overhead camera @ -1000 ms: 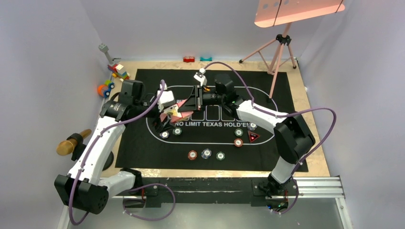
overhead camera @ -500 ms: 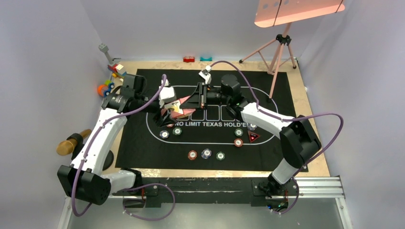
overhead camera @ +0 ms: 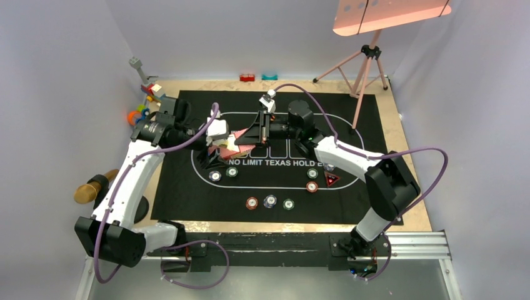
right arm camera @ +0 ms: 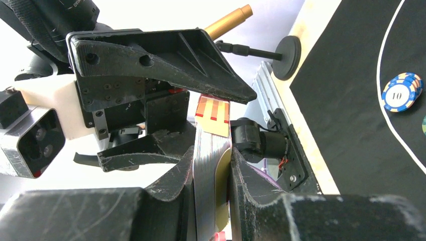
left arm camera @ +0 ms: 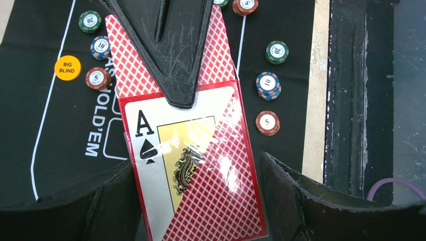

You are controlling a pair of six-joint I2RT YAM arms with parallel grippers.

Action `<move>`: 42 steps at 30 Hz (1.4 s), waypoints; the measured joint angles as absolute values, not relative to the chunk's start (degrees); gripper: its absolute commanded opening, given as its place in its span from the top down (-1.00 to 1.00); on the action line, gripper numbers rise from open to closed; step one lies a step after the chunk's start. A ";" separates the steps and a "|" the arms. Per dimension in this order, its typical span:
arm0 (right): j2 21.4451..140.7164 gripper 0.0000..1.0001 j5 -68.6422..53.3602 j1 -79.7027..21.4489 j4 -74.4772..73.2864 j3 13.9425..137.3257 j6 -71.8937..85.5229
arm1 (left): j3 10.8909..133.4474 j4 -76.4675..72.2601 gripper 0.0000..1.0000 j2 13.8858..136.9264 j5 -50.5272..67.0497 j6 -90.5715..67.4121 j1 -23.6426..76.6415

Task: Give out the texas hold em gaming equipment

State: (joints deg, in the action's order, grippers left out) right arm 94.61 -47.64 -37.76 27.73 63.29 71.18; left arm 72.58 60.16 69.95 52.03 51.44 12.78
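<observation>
**Item 1: playing cards** (left arm camera: 166, 150). One bundle, held in the air above the left half of the oval printed on the black mat (overhead camera: 181, 200), between your two arms. The left wrist view shows red backs, plus an ace of spades facing the camera with a red-backed card slanted across it.

**Item 2: right gripper** (right arm camera: 212, 160). Narrow and clamped flat on the faces of the playing cards. Its own camera shows them edge-on between the fingers.

**Item 3: left gripper** (left arm camera: 197, 168). About half-wide, with one finger against each long edge of the same bundle. It looks like a grip, though glare on the cards hides how firmly the fingers bear.

**Item 4: poker chips** (overhead camera: 269, 201). All lie flat on the mat.
- Three sit in a row near your edge: red, blue-grey, green, from left to right.
- Two sit at the left end of the oval.
- Three sit at the right end.

**Item 5: triangle marker** (overhead camera: 330, 179). Dark with a red edge, on the mat among the right-end chips.

**Item 6: orange disc** (left arm camera: 67, 68). Lettered BIG BLIND, on the mat just beside a red 5 chip.

**Item 7: toy blocks** (overhead camera: 153, 92). Off the mat, at its far-left corner.
</observation>
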 measured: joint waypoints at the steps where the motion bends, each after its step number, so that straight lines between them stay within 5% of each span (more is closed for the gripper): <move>1: 94.61 1.00 -47.64 -37.82 27.70 63.29 71.29 | 72.66 60.64 -0.61 69.95 51.86 52.14 12.78; 9: 94.61 1.00 -47.18 -37.98 27.90 63.24 72.44 | 73.38 61.34 -0.51 70.22 51.13 53.49 12.78; 16: 94.54 1.00 -45.10 -38.39 27.86 62.52 73.08 | 73.82 61.12 -0.23 71.64 50.33 52.45 12.75; 31: 91.68 0.00 -41.71 -39.29 21.74 62.35 69.01 | 75.16 65.93 0.09 72.25 50.41 51.86 12.93; 42: 92.62 0.13 -41.23 -39.75 23.81 62.35 69.89 | 80.36 71.13 0.07 77.19 50.74 52.56 13.19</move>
